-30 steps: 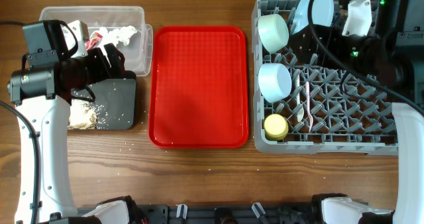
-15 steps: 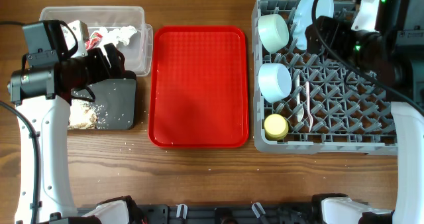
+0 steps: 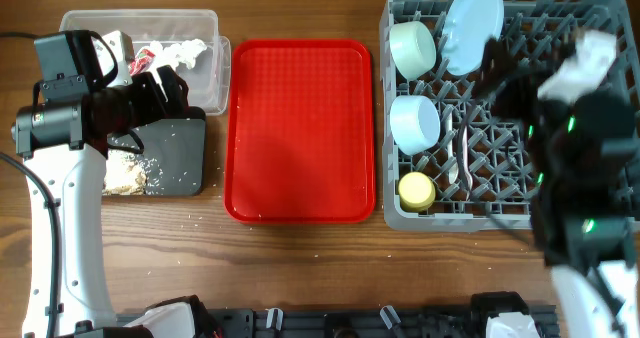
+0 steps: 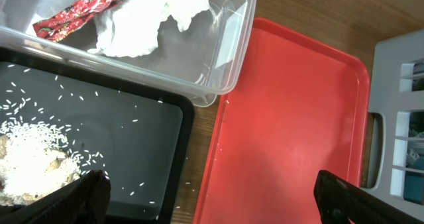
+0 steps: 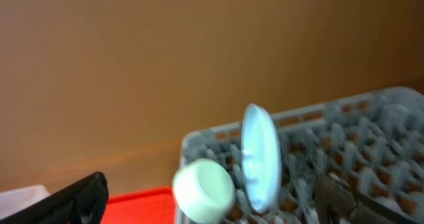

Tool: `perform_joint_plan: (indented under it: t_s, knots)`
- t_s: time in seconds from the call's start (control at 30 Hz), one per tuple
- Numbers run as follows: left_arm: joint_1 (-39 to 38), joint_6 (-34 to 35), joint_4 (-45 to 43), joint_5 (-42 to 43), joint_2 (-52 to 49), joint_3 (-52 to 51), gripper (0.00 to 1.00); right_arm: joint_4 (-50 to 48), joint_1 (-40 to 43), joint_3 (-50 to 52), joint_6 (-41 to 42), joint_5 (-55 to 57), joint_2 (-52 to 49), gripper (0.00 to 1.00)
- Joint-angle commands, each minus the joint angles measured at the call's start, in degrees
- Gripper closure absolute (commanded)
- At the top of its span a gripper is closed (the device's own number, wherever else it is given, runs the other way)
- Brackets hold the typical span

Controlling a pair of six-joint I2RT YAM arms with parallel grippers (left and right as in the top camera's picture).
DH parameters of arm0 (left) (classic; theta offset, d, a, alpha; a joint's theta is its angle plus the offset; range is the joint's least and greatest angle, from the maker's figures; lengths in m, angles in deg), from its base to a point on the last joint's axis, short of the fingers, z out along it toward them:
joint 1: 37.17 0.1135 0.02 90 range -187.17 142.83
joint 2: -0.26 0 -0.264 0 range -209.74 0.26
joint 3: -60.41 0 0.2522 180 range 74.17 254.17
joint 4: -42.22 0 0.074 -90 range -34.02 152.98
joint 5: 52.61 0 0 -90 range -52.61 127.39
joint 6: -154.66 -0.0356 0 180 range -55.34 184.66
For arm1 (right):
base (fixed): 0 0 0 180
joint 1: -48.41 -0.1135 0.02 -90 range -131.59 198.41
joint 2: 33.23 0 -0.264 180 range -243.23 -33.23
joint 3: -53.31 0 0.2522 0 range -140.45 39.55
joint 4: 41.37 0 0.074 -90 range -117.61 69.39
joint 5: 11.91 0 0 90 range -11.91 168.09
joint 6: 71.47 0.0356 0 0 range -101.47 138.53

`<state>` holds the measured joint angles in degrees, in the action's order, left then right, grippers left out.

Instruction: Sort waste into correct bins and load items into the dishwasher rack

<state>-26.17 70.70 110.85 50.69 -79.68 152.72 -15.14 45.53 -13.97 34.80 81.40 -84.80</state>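
Note:
The grey dishwasher rack (image 3: 500,2) at the right holds the pale blue plate (image 3: 472,20) on edge, the pale green bowl (image 3: 413,48), the pale blue bowl (image 3: 414,121), the yellow cup (image 3: 416,190) and the white cutlery (image 3: 463,158). The clear tub (image 3: 205,23) holds the red wrapper (image 3: 148,56) and white paper (image 3: 186,49). The black tray (image 3: 180,163) holds food scraps (image 3: 125,173). My left gripper (image 4: 212,207) is open and empty over the black tray's right edge. My right gripper (image 5: 212,207) is open and empty, away from the plate (image 5: 260,156) and green bowl (image 5: 204,189).
The flat red serving tray (image 3: 300,128) lies between the bins and the rack and has nothing on it. Rice crumbs are scattered on the wood by the black tray. My right arm (image 3: 585,118) is blurred above the rack's right half.
My right arm has drawn back from the plate at the rack's far edge toward the front right, and the plate stands on its own. The left arm has not moved.

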Motion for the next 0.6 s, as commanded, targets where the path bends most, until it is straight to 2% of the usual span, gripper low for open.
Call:
perform_joint_plan:
  t_s: [0.0,0.17,0.37,0.57]
  knots:
    - [0.4,-1.1,-0.2,-0.1,-0.3,0.4,0.00,-8.1,-0.2,14.1,0.3,4.9,8.7,0.00]
    - [0.4,-1.1,-0.1,-0.1,-0.3,0.4,0.00,-18.3,-0.2,33.6,2.1,4.6,23.3,0.00]
    - [0.4,-1.1,-0.1,-0.1,-0.3,0.4,0.00,-19.3,-0.2,46.6,3.3,4.0,37.0,0.00]
    - [0.4,-1.1,-0.2,-0.1,-0.3,0.4,0.00,-18.3,-0.2,53.3,3.3,2.4,45.5,0.00]
